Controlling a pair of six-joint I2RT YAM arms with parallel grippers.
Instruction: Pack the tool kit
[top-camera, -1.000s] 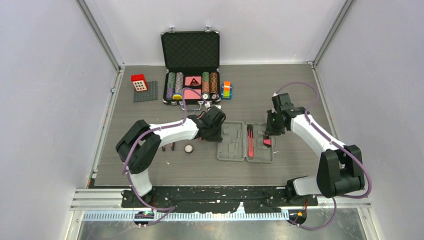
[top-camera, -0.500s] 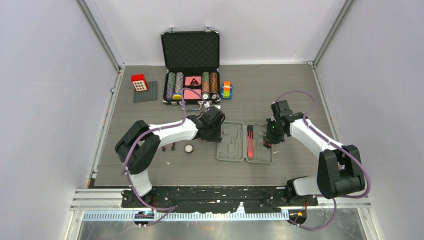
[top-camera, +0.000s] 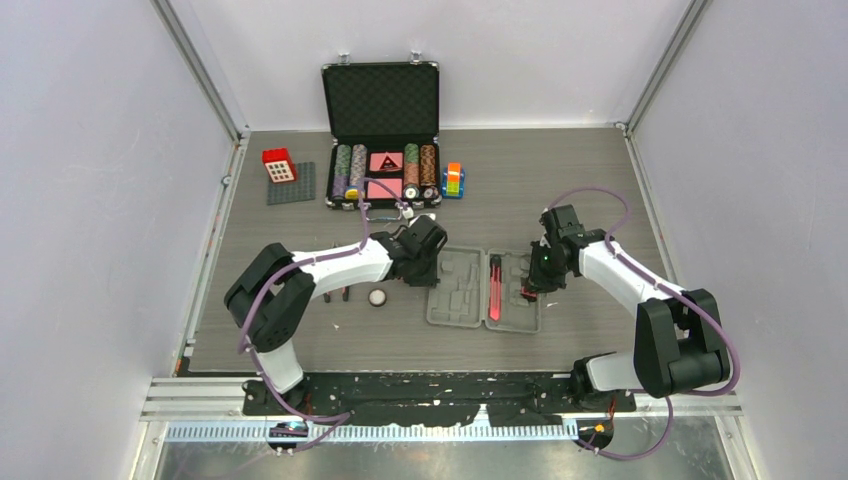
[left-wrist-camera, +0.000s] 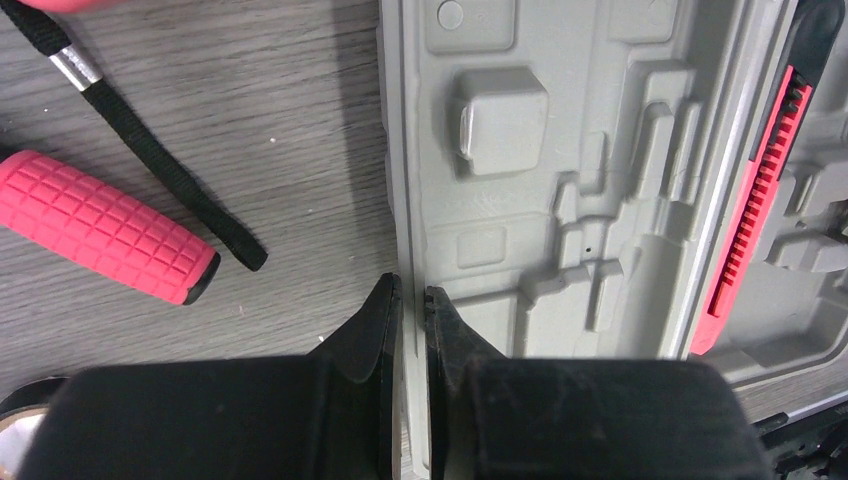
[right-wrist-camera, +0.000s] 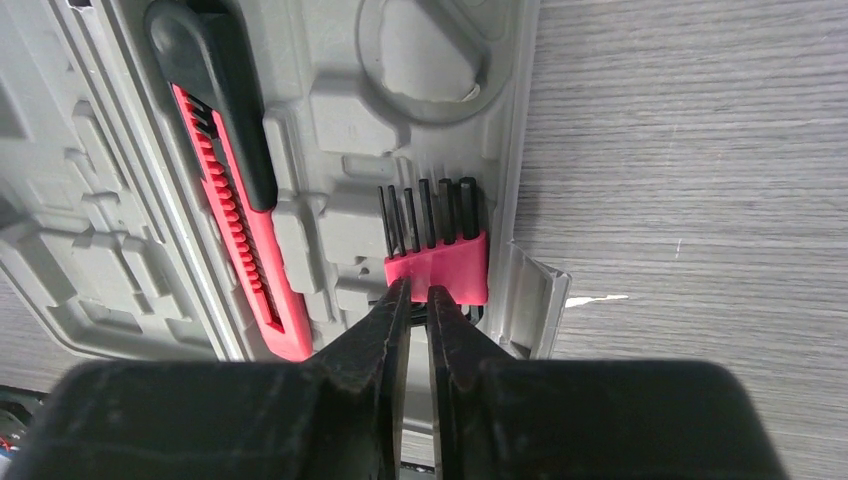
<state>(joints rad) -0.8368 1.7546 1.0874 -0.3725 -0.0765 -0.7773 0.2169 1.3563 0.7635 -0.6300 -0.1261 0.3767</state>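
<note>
The surface (top-camera: 560, 170) is grey wood-grain board, closed in on three sides by pale, plain walls (top-camera: 100, 200) with metal posts in the back corners. At the back stands an open black chip case (top-camera: 380, 100), its lid upright against the rear wall and rows of chips in its tray. To its left a red block (top-camera: 278, 165) sits on a dark studded plate (top-camera: 300, 190). Just to its right is a small many-coloured toy (top-camera: 453, 179).

In the middle of the surface, between the two arms, lies the grey plastic case (top-camera: 455, 290), opened flat with both halves showing moulded slots. A red-and-black knife (right-wrist-camera: 235, 210) lies lengthwise in the right half, close to the hinge. A red holder (right-wrist-camera: 440, 262) with a row of black hex keys sits in a slot at that half's outer edge.

The left tool (left-wrist-camera: 408, 297) is at the case's left edge, with its jaws pinched onto the rim, which runs up between the fingertips. Left of that rim, on the bare surface, lie a red ribbed handle (left-wrist-camera: 100, 225) and a black strap (left-wrist-camera: 160, 165) with a metal tip, both apart from the case.

The right tool (right-wrist-camera: 415, 295) stands over the right half with only a thin slit between its jaws. Its tips are against the near edge of the red holder, and I cannot tell whether they grip any of it.
</note>
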